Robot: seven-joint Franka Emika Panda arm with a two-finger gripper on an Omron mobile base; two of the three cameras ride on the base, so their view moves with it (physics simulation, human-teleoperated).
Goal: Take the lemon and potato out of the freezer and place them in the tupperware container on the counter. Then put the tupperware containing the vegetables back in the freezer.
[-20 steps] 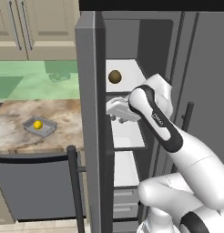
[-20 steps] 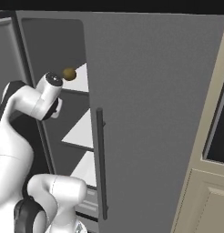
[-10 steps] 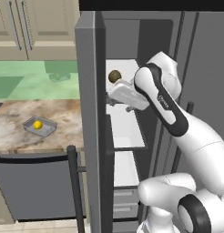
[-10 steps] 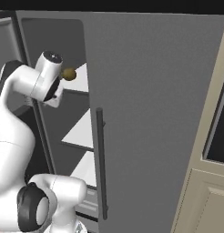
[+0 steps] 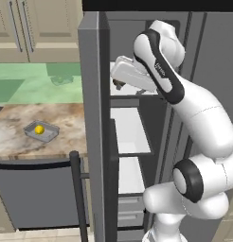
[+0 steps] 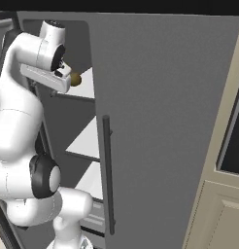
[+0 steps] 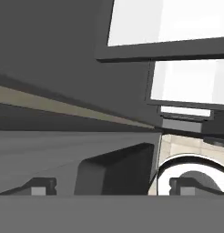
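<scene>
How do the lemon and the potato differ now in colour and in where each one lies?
The lemon is bright yellow; the potato is dark olive-brown. The lemon lies in the tupperware container on the counter; the potato sits on an upper freezer shelf beside the arm's hand. Both are small and round.

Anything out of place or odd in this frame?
Nothing stands out. The lemon sits in the container on the counter; the potato rests on a freezer shelf by the gripper.
</scene>
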